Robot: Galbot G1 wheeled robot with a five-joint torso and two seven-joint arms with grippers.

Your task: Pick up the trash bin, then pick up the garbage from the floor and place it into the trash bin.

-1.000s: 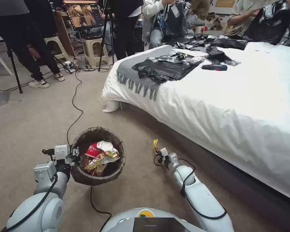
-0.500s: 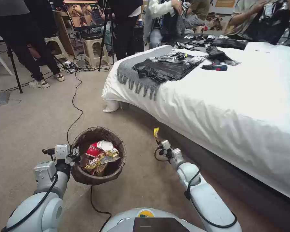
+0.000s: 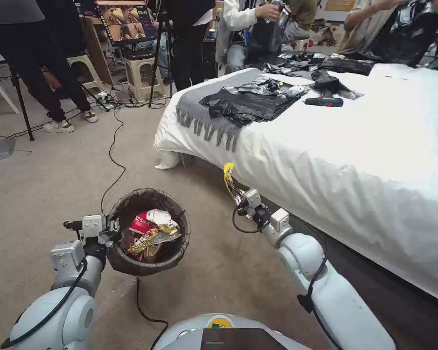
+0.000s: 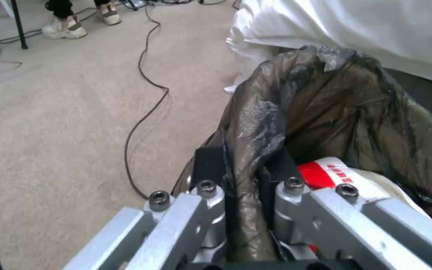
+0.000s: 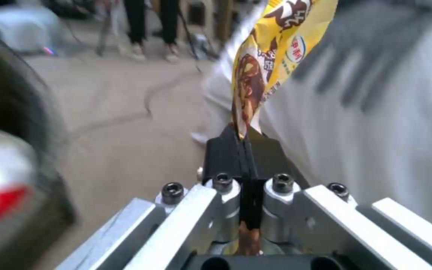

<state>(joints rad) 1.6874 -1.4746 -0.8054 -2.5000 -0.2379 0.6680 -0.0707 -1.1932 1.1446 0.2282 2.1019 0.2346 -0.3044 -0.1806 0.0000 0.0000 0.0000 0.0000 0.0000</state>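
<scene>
Centre frame: right gripper [image 3: 238, 195] clamps a yellow snack wrapper [image 3: 228, 176], which projects upward beyond its fingertips. Lower left: left gripper [image 3: 113, 229] grips the trash bin [image 3: 147, 232] rim.

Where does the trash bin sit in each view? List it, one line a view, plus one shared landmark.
Head view: the trash bin is at lower left, its rim clamped by the left end effector.
Left wrist view: its bag-covered rim rises just beyond that end effector.
Right wrist view: a blurred dark curve, across the carpet from the yellow wrapper held by the right end effector.
Shared landmark: the white bed.
</scene>
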